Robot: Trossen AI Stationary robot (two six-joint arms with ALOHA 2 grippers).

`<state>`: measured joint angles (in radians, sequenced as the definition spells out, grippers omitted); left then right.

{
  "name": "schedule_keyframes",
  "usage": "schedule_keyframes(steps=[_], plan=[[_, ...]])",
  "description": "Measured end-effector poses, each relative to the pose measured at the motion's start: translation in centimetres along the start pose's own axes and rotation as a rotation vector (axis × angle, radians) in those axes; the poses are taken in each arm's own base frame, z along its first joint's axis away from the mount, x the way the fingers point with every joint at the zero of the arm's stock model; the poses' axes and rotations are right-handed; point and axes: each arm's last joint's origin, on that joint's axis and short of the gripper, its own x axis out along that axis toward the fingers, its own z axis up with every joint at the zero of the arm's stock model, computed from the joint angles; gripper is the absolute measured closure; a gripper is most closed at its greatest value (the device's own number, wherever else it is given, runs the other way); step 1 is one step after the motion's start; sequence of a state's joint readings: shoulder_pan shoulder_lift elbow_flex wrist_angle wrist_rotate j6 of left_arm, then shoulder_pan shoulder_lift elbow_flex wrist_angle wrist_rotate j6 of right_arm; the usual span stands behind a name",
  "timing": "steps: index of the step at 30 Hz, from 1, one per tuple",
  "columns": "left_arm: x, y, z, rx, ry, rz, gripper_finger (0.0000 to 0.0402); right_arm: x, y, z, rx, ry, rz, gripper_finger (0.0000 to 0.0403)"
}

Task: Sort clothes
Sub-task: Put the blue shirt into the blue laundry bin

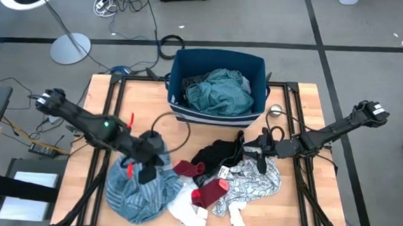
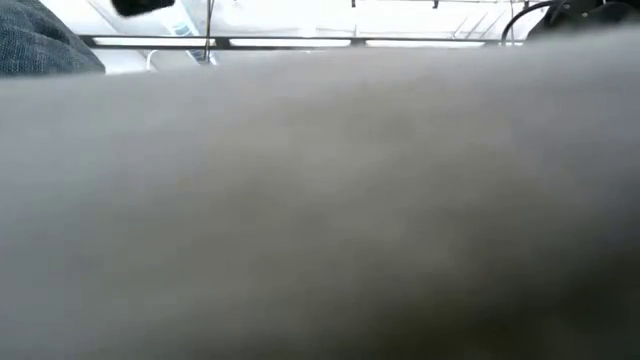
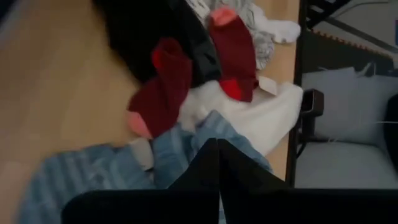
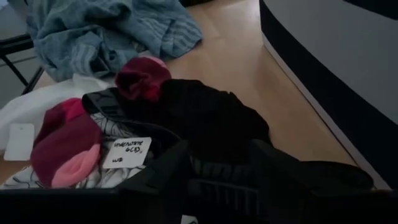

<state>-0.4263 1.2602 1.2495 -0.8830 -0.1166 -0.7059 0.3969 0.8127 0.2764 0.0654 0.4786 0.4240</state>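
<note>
High view: left gripper [image 1: 145, 167] shut above soft, limp blue striped cloth garment [image 1: 137, 190]; right gripper [image 1: 260, 149] released over black garment [image 1: 216, 152].

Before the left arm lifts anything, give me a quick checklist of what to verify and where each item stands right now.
1. Left gripper shut: ok, its fingers meet in the left wrist view.
2. Left gripper holds the blue striped garment: cannot tell; it is over the cloth, but no pinched fold shows.
3. Right gripper out of the way: ok, it is open over the black garment, on the pile's other side.
4. Fabric bin has room: ok, only a teal green garment and some dark and grey clothes lie in it.
5. Dark red socks free of the striped cloth: cannot tell, they lie right beside it.
6. Low view usable: not ok, cloth covers it.
</note>
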Motion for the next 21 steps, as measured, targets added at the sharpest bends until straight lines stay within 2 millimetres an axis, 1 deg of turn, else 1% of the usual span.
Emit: schedule_keyframes(steps=[3, 7, 10, 13, 17, 21], plan=[[-1.4, -0.1, 0.5, -0.006, 0.01, 0.016, 0.04, 0.0, 0.0, 0.0, 0.0, 0.002, 0.005, 0.0231], [-1.2, -0.4, 0.2, -0.045, 0.017, 0.003, 0.0394, 0.0, 0.0, 0.0, 0.0, 0.004, 0.007, 0.0231], [-0.5, -0.3, -0.4, -0.124, 0.04, 0.025, 0.0374, 0.0, 0.0, -0.1, -0.002, 0.008, 0.007, 0.0231], [0.6, 0.3, -1.2, -0.159, 0.075, 0.069, 0.0339, 0.0, 0.0, -0.1, -0.001, 0.015, 0.02, 0.0231], [2.3, 1.3, -2.6, -0.152, 0.096, 0.142, 0.0273, 0.0, 0.1, -0.1, 0.001, 0.018, 0.029, 0.0231], [4.4, 2.1, -3.8, -0.15, 0.088, 0.144, 0.0216, 0.0, 0.1, -0.1, 0.002, 0.018, 0.03, 0.0231]])
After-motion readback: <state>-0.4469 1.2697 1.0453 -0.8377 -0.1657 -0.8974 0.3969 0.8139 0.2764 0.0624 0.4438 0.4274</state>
